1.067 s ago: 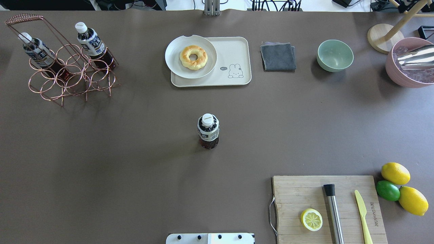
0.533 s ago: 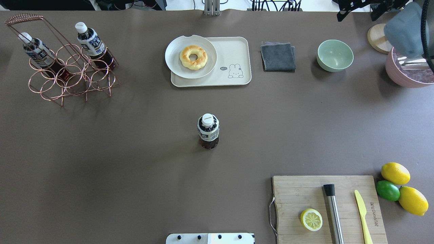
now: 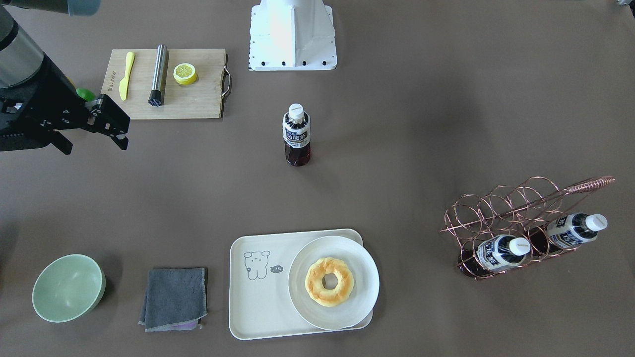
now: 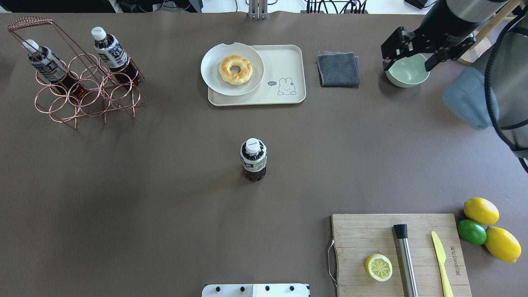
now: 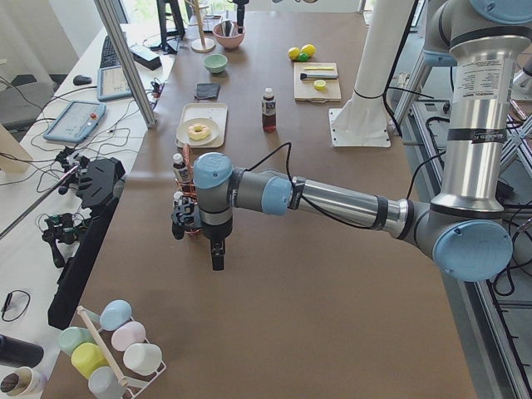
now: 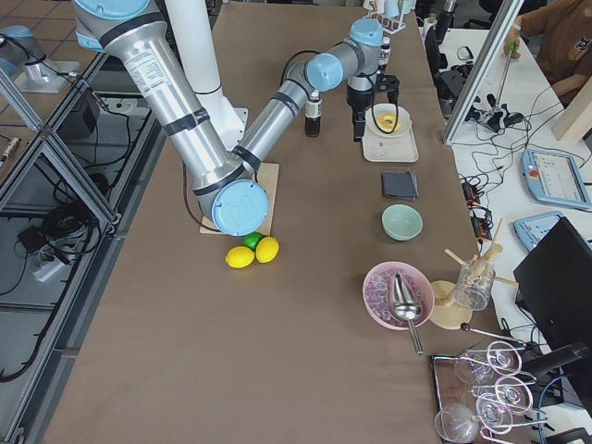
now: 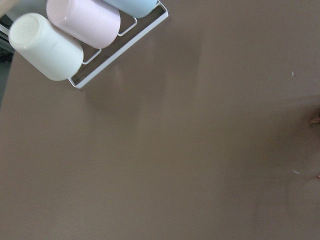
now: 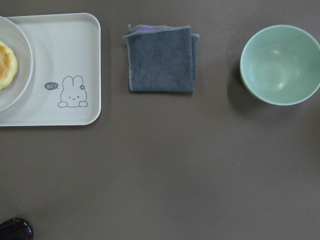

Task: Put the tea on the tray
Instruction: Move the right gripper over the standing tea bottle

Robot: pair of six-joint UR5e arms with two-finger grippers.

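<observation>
The right arm has swung in from the far right corner since half a second ago. The right gripper [image 4: 406, 66] now hangs over bare table in front of the green bowl [image 4: 408, 78] with its fingers spread and nothing between them. High over the brown table [image 4: 165, 214], the left gripper [image 5: 214, 249] shows only in the left view, beside the copper wire rack [image 4: 88, 97], and I cannot tell how its fingers stand. The tray [image 4: 284, 62] lies at the far middle with a white plate [image 4: 212, 76] overlapping its left end. The tea [image 4: 253, 161] stands upright at mid-table, well apart from the tray.
</observation>
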